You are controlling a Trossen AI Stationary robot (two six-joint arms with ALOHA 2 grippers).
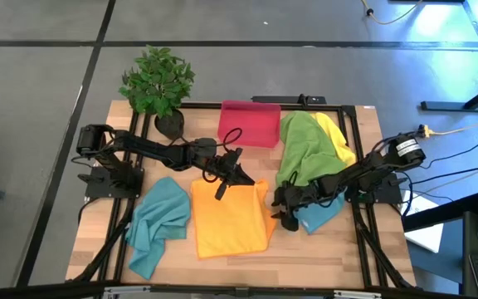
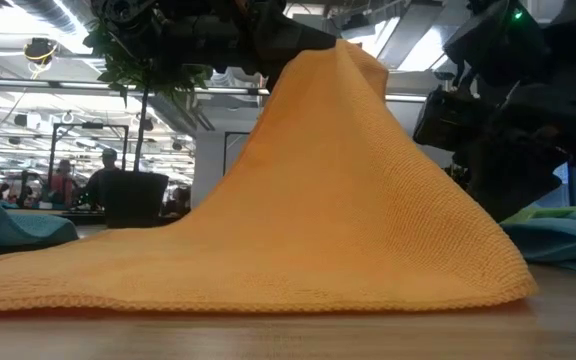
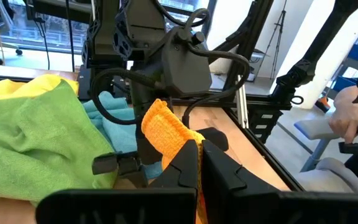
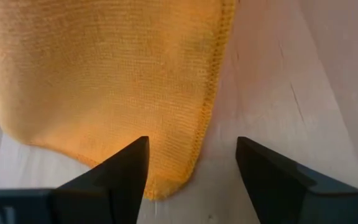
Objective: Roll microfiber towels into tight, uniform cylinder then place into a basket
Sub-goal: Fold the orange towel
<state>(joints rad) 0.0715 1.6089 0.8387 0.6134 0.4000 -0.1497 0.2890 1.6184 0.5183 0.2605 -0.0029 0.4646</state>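
The orange towel (image 1: pixel 226 218) lies mid-table, its far edge pulled up into a peak (image 2: pixel 338 60). My left gripper (image 1: pixel 237 176) is shut on that edge. My right gripper (image 1: pixel 282 218) is open just above the table at the towel's right edge; in the right wrist view its fingers (image 4: pixel 191 168) stand on either side of a towel corner (image 4: pixel 166 180) that lies flat. A green towel (image 1: pixel 301 149) and a yellow towel (image 1: pixel 337 137) are heaped at the far right. One teal towel (image 1: pixel 158 224) lies at the left, another (image 1: pixel 318 218) under the right arm. The red-pink basket (image 1: pixel 250 123) stands at the far middle. My left gripper pinches a bunched fold of the orange towel's far edge (image 3: pixel 166 134) between its two shut fingers (image 3: pixel 188 165). It comes nearly level from the left. The held part is raised off the table; the cloth slopes down from it and its near part (image 2: pixel 268 285) lies on the table.
A potted plant (image 1: pixel 158 83) stands at the far left corner beside the basket. Black frame rails (image 1: pixel 363 166) run along the table's sides. Bare wood (image 1: pixel 305 262) shows along the near edge. People sit in the room beyond (image 2: pixel 108 180).
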